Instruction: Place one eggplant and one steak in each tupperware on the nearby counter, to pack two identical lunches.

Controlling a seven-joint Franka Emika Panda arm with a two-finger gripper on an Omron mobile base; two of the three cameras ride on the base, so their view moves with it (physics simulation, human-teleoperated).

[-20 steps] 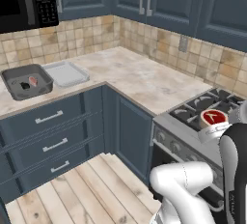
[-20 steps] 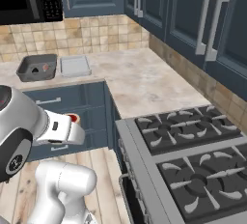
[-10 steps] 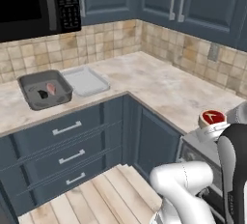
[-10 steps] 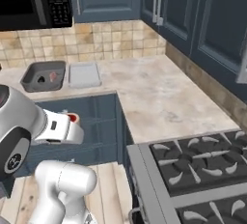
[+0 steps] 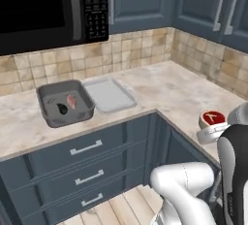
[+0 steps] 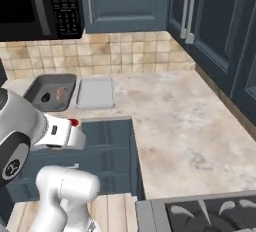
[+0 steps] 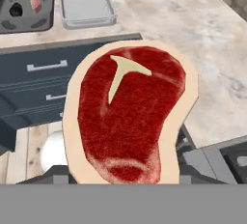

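The base has driven toward the corner, so the dark tub [image 5: 65, 105] and pale tray [image 5: 108, 94] now sit closer and more central on the counter [image 5: 164, 86]. The gripper [image 7: 130, 170] carries a steak [image 7: 129, 119] between its fingers. The tub already holds a steak and an eggplant; the tray looks bare, probably the next drop. Nothing blocks the way.

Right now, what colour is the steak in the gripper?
The steak is deep red with a pale tan fat rim and a cream T-bone, clearest in the hand view.
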